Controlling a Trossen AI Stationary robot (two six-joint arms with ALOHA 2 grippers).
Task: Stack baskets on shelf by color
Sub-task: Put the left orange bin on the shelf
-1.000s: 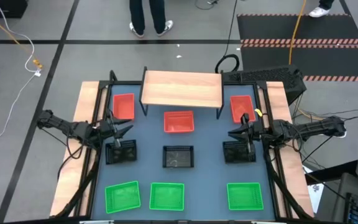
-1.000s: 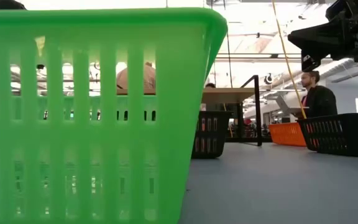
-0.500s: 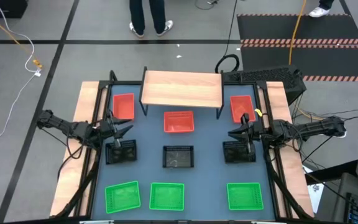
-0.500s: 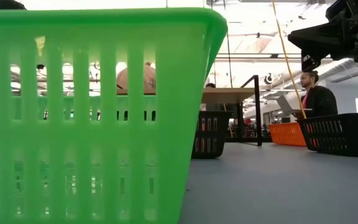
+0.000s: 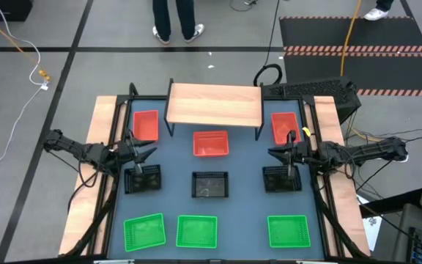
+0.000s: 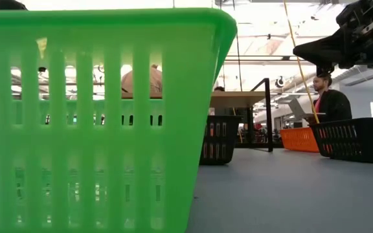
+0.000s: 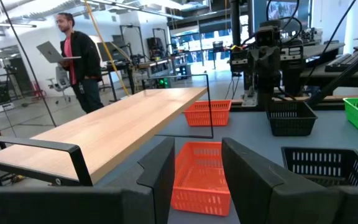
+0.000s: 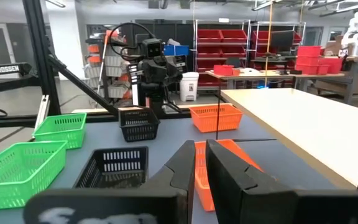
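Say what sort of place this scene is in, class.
Probably a robotics lab or workshop: a robot workstation with a blue table, storage racks of red bins behind, and a person carrying a laptop past other rigs.

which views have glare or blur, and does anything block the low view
Low view: a green plastic mesh basket sits hard against the lens and hides the picture's left half; bright ceiling light washes out the top. Left wrist view: that arm's own dark fingers are soft, out of focus. High view: evenly lit, with only faint shadows on the blue table surface.
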